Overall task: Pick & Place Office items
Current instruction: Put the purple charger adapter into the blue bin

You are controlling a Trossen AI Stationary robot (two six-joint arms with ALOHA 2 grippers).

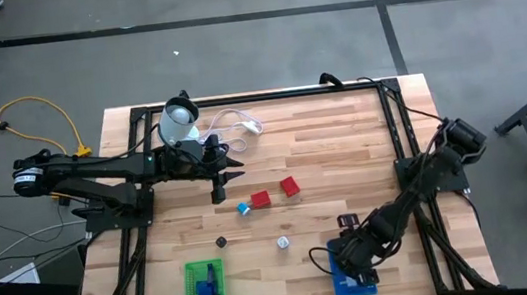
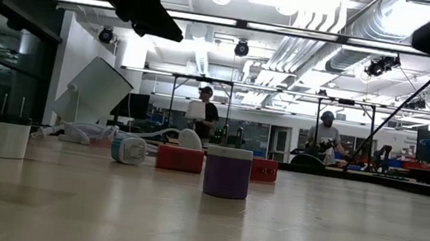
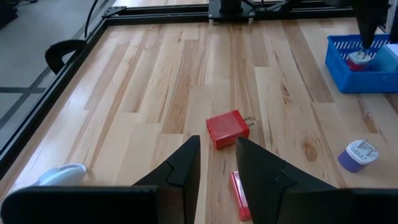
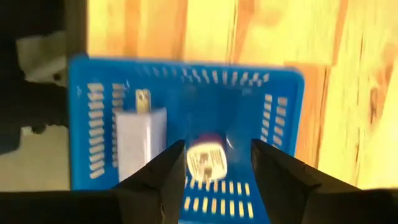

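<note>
Wide bare wood lies open across the far right part of the light wooden table (image 1: 342, 128). Mid-table, passage is cluttered by two red blocks (image 1: 275, 192), a small blue-and-white piece (image 1: 244, 208), a black round piece (image 1: 222, 241) and a purple-based white charger (image 1: 283, 243). The near edge is blocked by the green mesh basket (image 1: 205, 288) and the blue mesh basket (image 1: 352, 276); the white cylindrical container (image 1: 178, 123) and coiled white cable (image 1: 235, 124) crowd the far left.
</note>
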